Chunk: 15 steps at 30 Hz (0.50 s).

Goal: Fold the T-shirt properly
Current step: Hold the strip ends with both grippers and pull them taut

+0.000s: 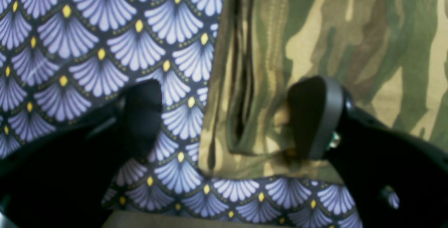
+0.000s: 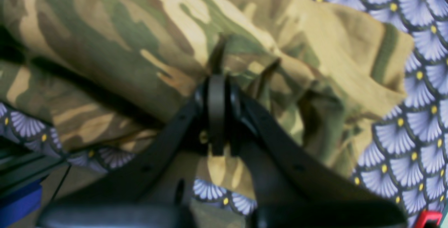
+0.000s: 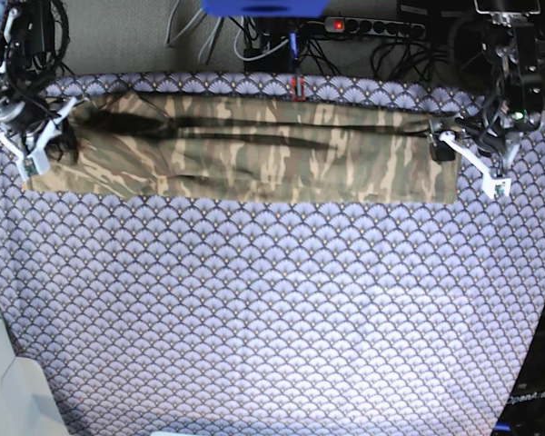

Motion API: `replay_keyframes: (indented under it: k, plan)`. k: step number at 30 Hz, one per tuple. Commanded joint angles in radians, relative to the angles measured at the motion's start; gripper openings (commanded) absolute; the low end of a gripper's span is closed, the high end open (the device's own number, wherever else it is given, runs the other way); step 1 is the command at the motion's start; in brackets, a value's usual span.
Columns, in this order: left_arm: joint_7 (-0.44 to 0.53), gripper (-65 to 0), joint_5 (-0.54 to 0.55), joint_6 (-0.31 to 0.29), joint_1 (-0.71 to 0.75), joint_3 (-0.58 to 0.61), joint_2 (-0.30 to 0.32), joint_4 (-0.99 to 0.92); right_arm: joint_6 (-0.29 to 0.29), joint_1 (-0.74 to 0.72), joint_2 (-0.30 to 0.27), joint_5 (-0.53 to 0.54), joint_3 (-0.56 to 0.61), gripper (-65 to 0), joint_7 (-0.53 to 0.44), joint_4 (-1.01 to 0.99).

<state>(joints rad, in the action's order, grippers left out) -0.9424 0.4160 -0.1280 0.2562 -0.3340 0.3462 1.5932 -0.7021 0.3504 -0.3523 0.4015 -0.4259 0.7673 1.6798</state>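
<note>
T-shirt (image 3: 245, 150) lies as long folded strip across far side of table, on purple scallop-patterned tablecloth (image 3: 272, 309). Right gripper (image 2: 217, 63) pinched tight on bunched cloth at one end of T-shirt. Left gripper (image 1: 224, 116) at other end, jaws spread wide: one finger (image 1: 315, 116) above shirt's corner, other above bare tablecloth beside edge, nothing gripped. Cables and power strip (image 3: 372, 27) behind table's far edge.

Both arms were black, hung with tangled dark cables. The left gripper (image 1: 227, 116) had broad, rounded matte-black fingers (image 1: 316, 116), with a small silvery screw beside one. The right gripper (image 2: 217, 81) had flat black linkages with holes. White brackets jutted from both wrists.
</note>
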Motion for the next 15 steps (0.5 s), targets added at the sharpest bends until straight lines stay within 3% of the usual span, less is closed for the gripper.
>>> replay_keyframes:
  k: [1,7,11,15]
  plan:
    - [0.003,-9.2,0.004,-0.011,-0.007,-0.006,0.020,0.023,0.004,-0.015,-0.017,0.017,0.000,-61.0,-0.016,-0.008]
    - [0.000,-9.2,0.002,-0.123,-0.005,-0.046,0.023,0.025,0.004,-0.060,-0.020,0.017,-0.001,-43.5,-0.022,-0.129]
    - [-0.002,-9.2,0.007,-0.127,0.004,-0.103,0.020,0.025,0.004,-0.081,-0.021,0.017,-0.003,-34.2,-0.022,-0.162]
    - [-0.002,-9.2,0.010,-0.127,0.013,-0.113,0.024,0.037,0.004,-0.084,-0.021,0.017,-0.001,-32.4,-0.022,-0.155]
